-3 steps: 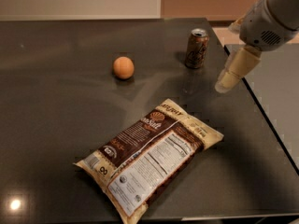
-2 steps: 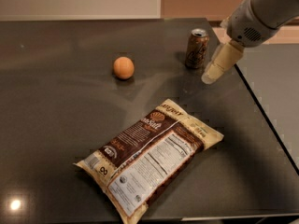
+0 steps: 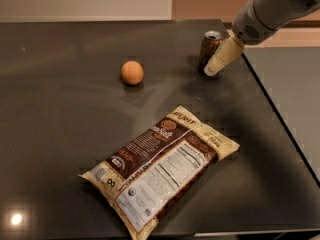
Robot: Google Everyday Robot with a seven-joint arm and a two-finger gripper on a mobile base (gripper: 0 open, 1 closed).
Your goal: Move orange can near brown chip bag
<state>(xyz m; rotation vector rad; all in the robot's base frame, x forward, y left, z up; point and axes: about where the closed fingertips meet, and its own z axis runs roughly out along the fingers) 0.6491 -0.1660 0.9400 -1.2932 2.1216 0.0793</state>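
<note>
The orange can [image 3: 208,49], brownish with a silver top, stands upright on the dark table [image 3: 60,134] at the back right. The brown chip bag [image 3: 159,167] lies flat at the front middle, its white nutrition label facing up. My gripper [image 3: 214,68] comes down from the upper right on a grey arm. Its cream fingers [image 3: 223,55] sit right beside the can's right side, tips about level with the can's top.
A round orange fruit [image 3: 132,72] sits on the table left of the can. The table's right edge [image 3: 280,119] runs diagonally just right of the can and the gripper. A bright light reflection [image 3: 16,218] shows at the front left.
My gripper has moved left and towards the can, from well to its right to right beside it. The can, the fruit and the bag have not moved.
</note>
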